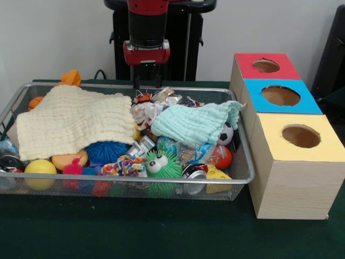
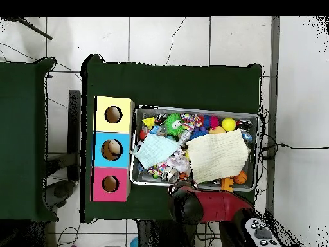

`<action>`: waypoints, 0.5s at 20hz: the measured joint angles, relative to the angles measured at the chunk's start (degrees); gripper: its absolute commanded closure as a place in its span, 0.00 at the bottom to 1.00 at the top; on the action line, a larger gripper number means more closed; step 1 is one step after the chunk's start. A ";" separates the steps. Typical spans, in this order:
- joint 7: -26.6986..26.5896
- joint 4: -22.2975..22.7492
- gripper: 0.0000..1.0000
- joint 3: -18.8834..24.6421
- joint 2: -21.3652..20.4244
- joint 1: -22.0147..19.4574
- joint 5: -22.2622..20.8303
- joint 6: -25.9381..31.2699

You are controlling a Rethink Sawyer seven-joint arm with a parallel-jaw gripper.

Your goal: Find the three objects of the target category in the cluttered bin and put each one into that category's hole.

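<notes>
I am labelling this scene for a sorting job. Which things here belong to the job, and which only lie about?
For the job:
- wire bin with its toys
- red hole, blue hole, yellow hole
- gripper; whether open or shut is unclear

Lying about:
- cream cloth and mint cloth, covering toys
- orange toy beyond the bin's rim

Target category not visible.

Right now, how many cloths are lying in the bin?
2. A cream cloth covers the toys at the front view's left; a smaller mint-green cloth lies right of centre, its corner reaching the wire bin rim. More may be buried under the toys.
</notes>
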 measured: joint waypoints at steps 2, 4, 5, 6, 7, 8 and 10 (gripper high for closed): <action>0.00 -0.03 0.00 0.01 0.01 -0.05 0.32 0.28; 0.00 -0.11 0.00 0.10 0.01 -0.11 0.73 0.76; 0.00 -0.14 0.00 0.18 0.01 -0.12 0.92 0.99; 0.00 -0.22 0.00 0.49 0.01 -0.15 1.35 1.59; 0.00 -0.26 0.00 0.69 0.01 -0.16 1.59 1.93; 0.00 -0.28 0.00 0.75 0.01 -0.16 1.68 2.08; 0.00 -0.38 0.00 1.11 0.02 -0.15 2.07 2.72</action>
